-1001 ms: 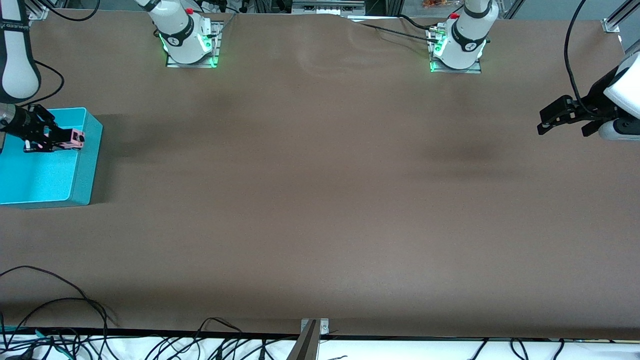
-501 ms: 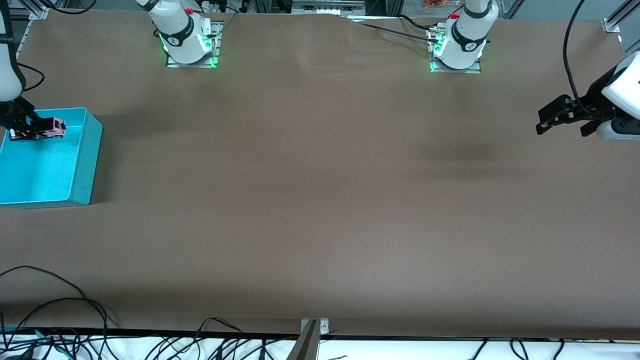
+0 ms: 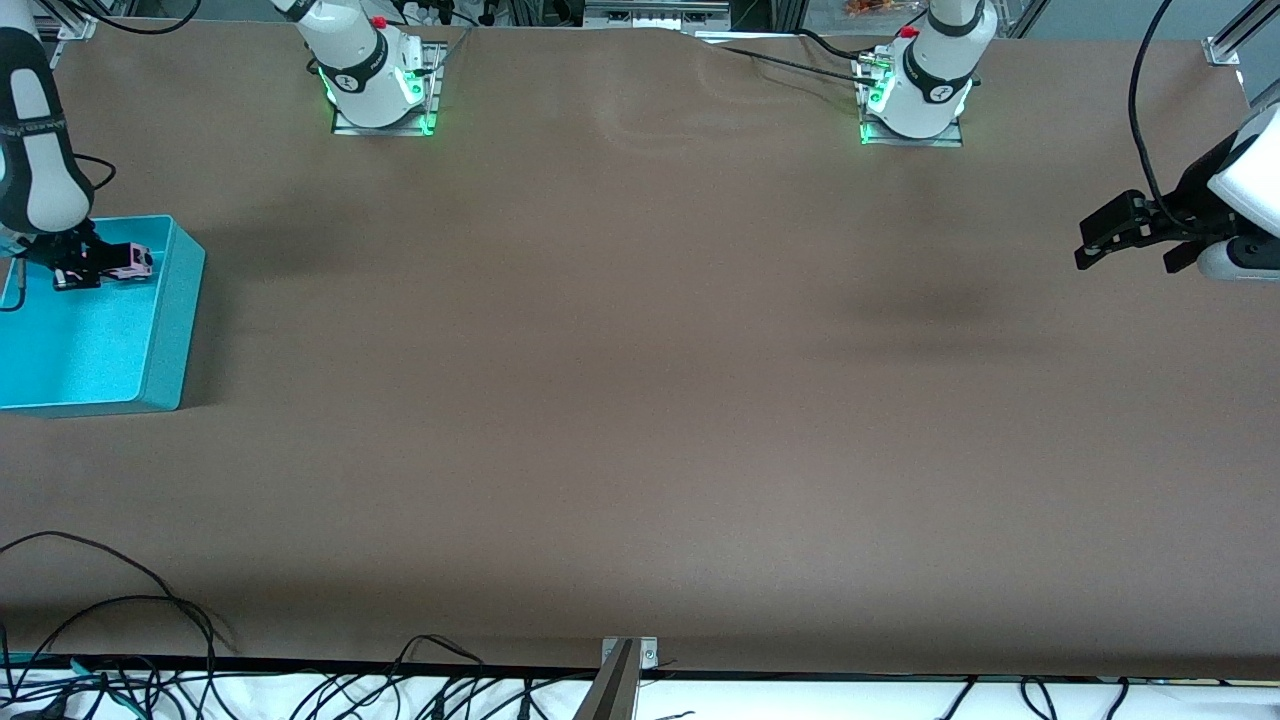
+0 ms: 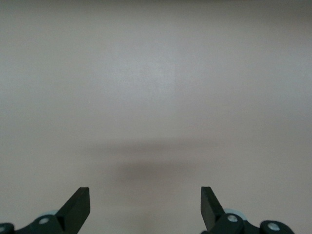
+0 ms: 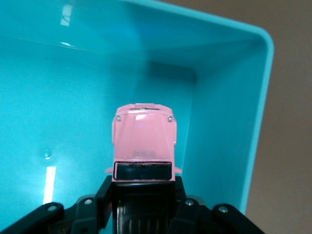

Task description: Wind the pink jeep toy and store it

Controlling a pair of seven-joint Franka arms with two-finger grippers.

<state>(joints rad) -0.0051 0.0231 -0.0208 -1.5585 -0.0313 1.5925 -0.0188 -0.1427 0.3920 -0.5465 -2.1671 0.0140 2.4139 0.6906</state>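
Note:
The pink jeep toy [image 3: 131,262] [image 5: 144,139], small and boxy with a black roof, hangs inside the turquoise bin [image 3: 172,330] [image 5: 253,112] near the bin's corner toward the robot bases. My right gripper [image 3: 88,268] [image 5: 142,195] is shut on the jeep's black rear, its hood pointing toward the bin wall. Whether the wheels touch the bin floor is not visible. My left gripper [image 3: 1092,250] [image 4: 145,207] waits open over the bare table at the left arm's end, with nothing between its fingers.
The bin stands at the right arm's end of the brown table [image 3: 640,400]. Both arm bases [image 3: 375,75] [image 3: 915,85] stand along the edge farthest from the front camera. Loose black cables [image 3: 120,620] lie at the table's front edge.
My right gripper has carried the jeep from over the bin's rim to lower inside the bin, near its corner. The left arm has barely moved.

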